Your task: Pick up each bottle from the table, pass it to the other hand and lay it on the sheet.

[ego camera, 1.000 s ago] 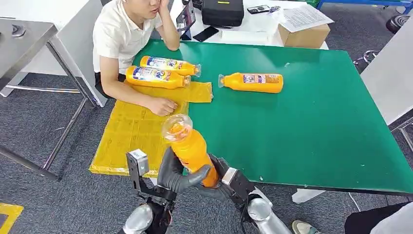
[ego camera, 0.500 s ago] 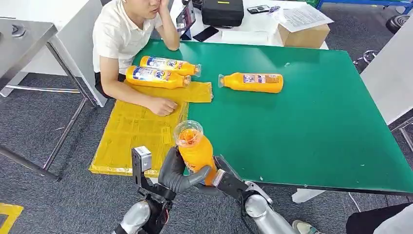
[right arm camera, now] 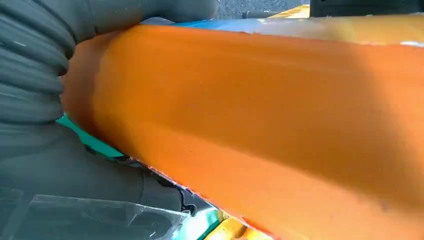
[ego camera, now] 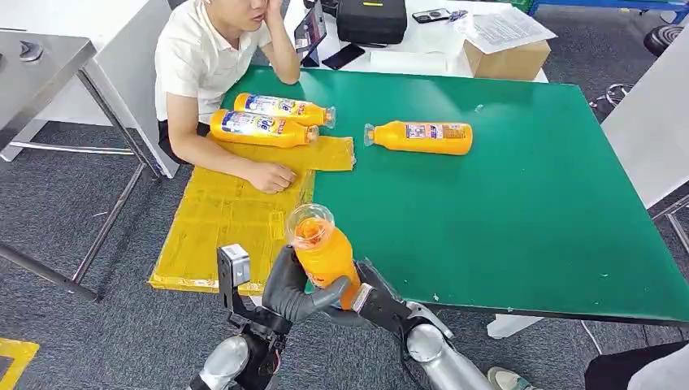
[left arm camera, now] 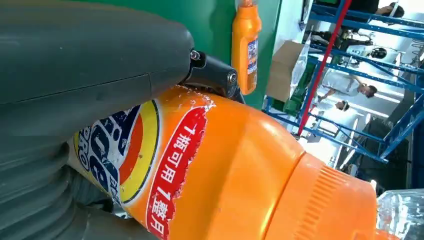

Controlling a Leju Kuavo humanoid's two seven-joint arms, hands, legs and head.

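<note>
at the near edge of the green surface (ego camera: 504, 211), both hands meet around one orange bottle (ego camera: 323, 252), held roughly upright and tipped a little away from the robot, its clear cap end uppermost. the left hand (ego camera: 294, 286) has its fingers wrapped round the lower body of the bottle from the left, the thick thumb crossing the front; in the left wrist view that thumb lies over the printed label. the right hand (ego camera: 375, 299) sits against the bottle's base from the right, and its wrist view has the orange wall pressed close against the ribbed cover, so it appears to grip too, though its fingers are mostly hidden. this looks like the handover itself. to do it well, the receiving hand should have a firm wrap on the body before the other lets go, and the release should be a clean opening, not a slide, since the plastic looks smooth. the yellow sheet (ego camera: 219, 219) lies to the left, hanging over the surface's edge, with two bottles (ego camera: 268, 118) lying at its far end beside a seated person's forearm (ego camera: 219, 158); another bottle (ego camera: 422, 136) waits well apart on the green. lay this one clear of the person's hand.
</note>
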